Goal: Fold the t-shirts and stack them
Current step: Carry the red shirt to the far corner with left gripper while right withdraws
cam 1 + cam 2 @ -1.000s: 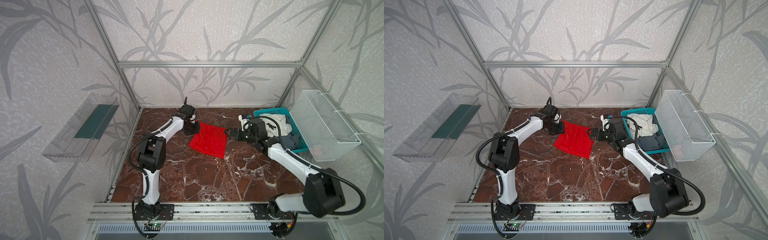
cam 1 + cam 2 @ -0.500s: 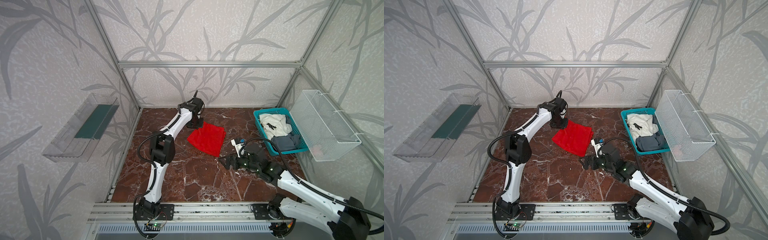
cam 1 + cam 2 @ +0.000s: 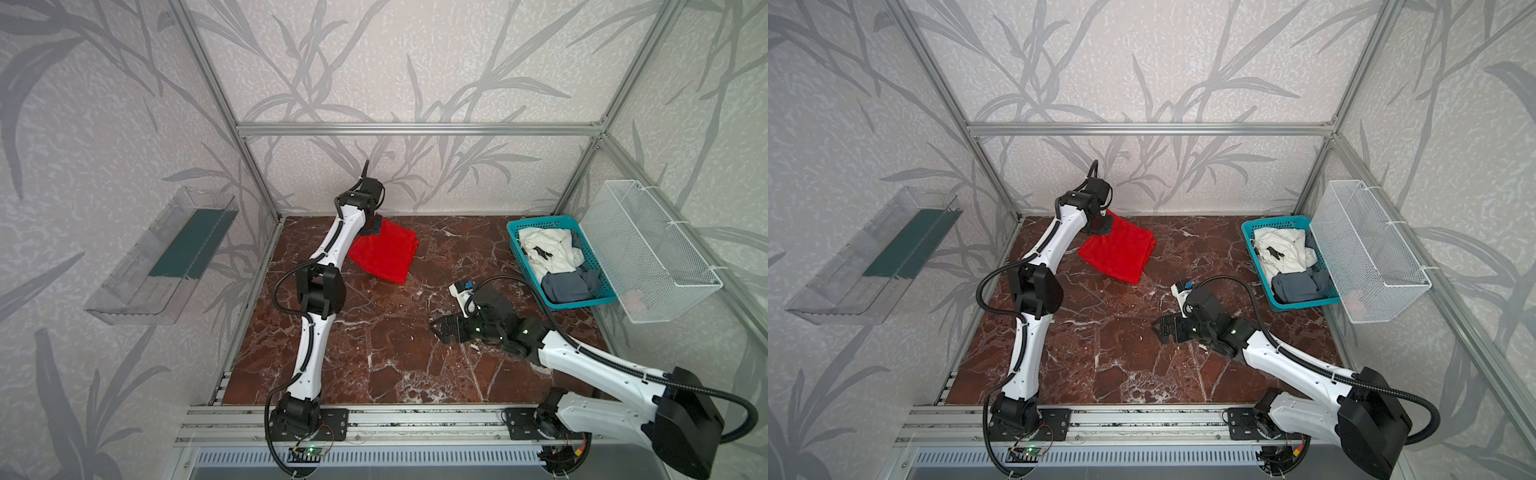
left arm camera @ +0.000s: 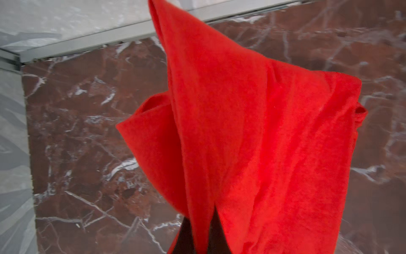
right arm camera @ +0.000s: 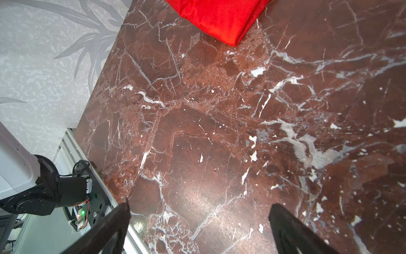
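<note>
A dark red-brown marble tabletop (image 3: 374, 353) veined in white fills an aluminium-framed booth with grey leaf-patterned walls. The large bright red cloth t-shirt (image 3: 386, 257), already folded into a compact pad, lies at the far left of the tabletop with its far left corner raised. The left gripper (image 3: 372, 226) is clamped tight on that corner, and in the left wrist view the red fabric (image 4: 252, 143) hangs from the dark jaws in loose drapes. The step in hand looks like placing or squaring this folded shirt. Done well, that likely means moving the corner low and slowly so the layers do not slide apart, and letting go only once the cloth lies flat. The right gripper (image 3: 440, 328) hovers low over bare marble at the near middle, jaws spread wide and empty, well apart from the shirt. The back rail and left corner post stand near the left gripper, so room is tight there; open marble lies nearer and to the right. At the far right, a teal plastic lattice basket (image 3: 536, 224) holds a crumpled white t-shirt with a black mark (image 3: 544, 249) and a grey-blue t-shirt (image 3: 569, 284), just beside a white wire mesh wall basket (image 3: 648, 249).
</note>
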`<state>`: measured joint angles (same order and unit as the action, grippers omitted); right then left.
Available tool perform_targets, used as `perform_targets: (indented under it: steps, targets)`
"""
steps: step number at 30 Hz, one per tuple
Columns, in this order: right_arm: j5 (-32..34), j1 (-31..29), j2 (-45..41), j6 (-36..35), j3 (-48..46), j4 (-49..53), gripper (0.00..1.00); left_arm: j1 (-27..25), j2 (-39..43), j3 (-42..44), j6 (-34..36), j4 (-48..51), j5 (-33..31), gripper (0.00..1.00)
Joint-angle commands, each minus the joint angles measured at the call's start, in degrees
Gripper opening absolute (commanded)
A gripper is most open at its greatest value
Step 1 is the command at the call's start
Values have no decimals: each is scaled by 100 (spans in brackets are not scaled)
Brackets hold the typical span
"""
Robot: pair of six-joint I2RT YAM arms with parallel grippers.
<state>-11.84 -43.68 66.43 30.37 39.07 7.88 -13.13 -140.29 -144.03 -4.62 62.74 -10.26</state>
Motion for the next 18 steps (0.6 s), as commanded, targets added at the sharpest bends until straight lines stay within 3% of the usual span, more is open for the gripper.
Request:
perform_targets:
  steps: [1, 9, 18]
  targets:
    - [47, -28, 244, -215, 342, 103, 99, 302, -227, -248, 407, -69, -373, 0]
    - [-500, -31, 1038, 93, 438, -760, 99, 1170, -349, -269, 513, -284, -229, 0]
    - [-895, -35, 1779, 233, 748, -957, 99, 1918, -460, -278, 432, -366, 114, 0]
